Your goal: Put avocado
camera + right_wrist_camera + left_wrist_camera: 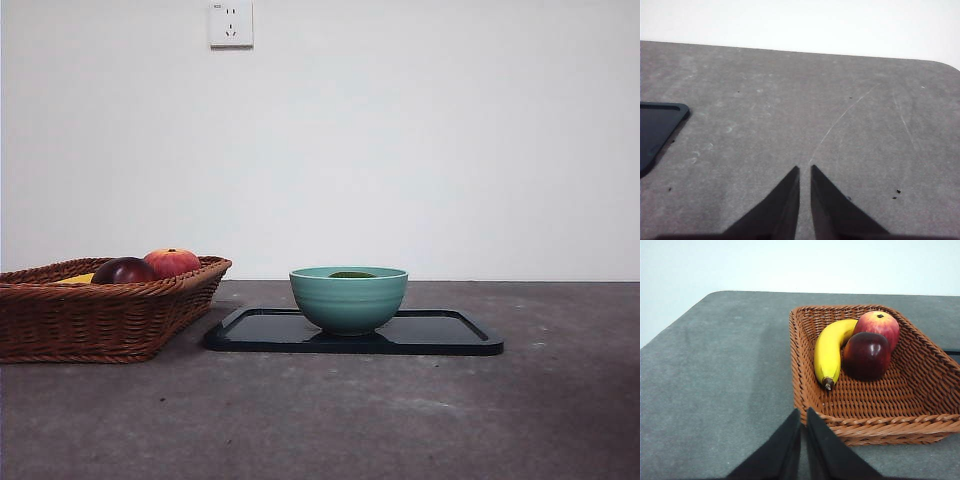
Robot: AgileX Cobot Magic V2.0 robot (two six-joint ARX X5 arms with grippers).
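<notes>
Nearest the front camera lies bare grey surface. Behind it a black tray carries a green bowl, and a sliver of dark green just shows over the rim: that is the avocado, already lying in the bowl. To one side the wicker basket holds a dark red fruit, a red-orange fruit and a banana.

Neither arm appears in the front view. The left hand hangs just outside the basket's near corner, its jaws together and holding nothing. The right hand hangs over bare surface beside the tray's corner, jaws nearly together and empty.

The placing looks finished, so the sound course is to keep both hands clear of bowl and basket.
</notes>
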